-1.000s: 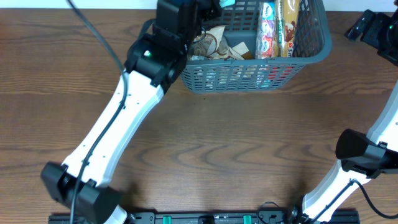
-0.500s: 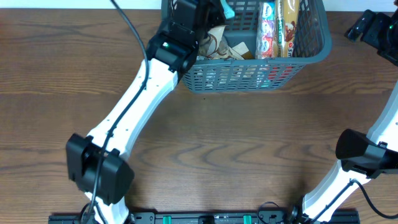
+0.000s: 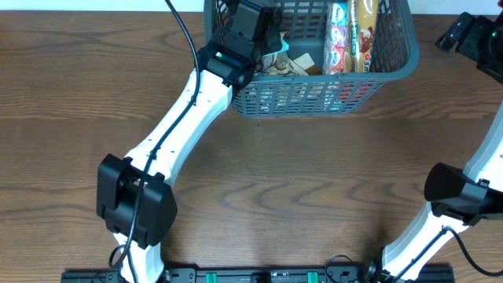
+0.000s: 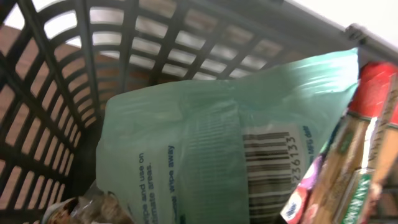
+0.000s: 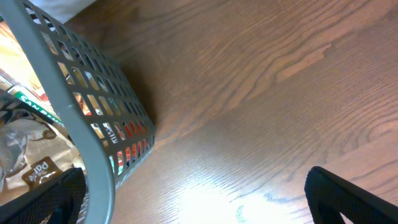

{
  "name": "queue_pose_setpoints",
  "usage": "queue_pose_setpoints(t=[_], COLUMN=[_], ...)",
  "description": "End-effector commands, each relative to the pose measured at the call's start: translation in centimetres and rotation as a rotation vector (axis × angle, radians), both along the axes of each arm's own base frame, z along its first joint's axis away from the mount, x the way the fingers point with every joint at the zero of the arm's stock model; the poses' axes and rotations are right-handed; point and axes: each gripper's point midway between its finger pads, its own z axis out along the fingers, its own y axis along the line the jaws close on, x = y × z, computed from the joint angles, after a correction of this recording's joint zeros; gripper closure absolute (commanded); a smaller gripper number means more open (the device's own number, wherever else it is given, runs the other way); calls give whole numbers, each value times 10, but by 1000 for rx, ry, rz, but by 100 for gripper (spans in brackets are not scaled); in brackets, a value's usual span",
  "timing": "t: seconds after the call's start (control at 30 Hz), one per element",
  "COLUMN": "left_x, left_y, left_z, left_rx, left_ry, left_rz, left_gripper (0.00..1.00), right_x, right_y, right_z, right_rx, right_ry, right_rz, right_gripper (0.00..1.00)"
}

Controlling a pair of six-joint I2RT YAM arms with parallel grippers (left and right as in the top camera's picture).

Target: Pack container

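The container [image 3: 314, 99], a dark grey-blue slotted basket, stands at the table's far edge. My left gripper [image 3: 266, 33] reaches down into its left half and is shut on a pale green packet [image 4: 205, 143] with a barcode. That packet fills the left wrist view and hides the fingertips, with the basket's lattice wall [image 4: 56, 93] behind it. A corner of the packet [image 3: 277, 53] shows in the overhead view. My right gripper [image 5: 202, 205] hovers open over bare table just right of the container's rim [image 5: 68, 106], holding nothing.
Inside the basket a pink-and-white packet [image 3: 338, 35] and a brown bar [image 3: 363, 35] stand on the right. A brown paper packet [image 3: 297, 63] lies in the middle. The right arm's wrist [image 3: 471, 35] sits at the far right edge.
The left arm has reached further over the basket and lowered the green packet from the rim down inside. The right arm has not moved.
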Motion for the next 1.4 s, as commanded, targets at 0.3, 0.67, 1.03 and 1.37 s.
queue_pose_setpoints(t=[0.3, 0.67, 1.03, 1.37], left_x=[5, -3, -89, -205], left_y=[0, 8, 112, 184], left_z=[-2, 66, 224, 259], left_rx=[24, 34, 155, 196], left_ry=[-8, -155, -410, -390], left_rz=[-4, -39, 134, 164], left_gripper=[41, 39, 34, 18], right_x=[-1, -1, -1, -1], right_y=[-1, -1, -1, -1], right_z=[1, 1, 0, 1], right_rx=[0, 1, 1, 1], right_ry=[0, 0, 1, 0], right_rz=[3, 2, 3, 2], right_gripper=[1, 1, 1, 1])
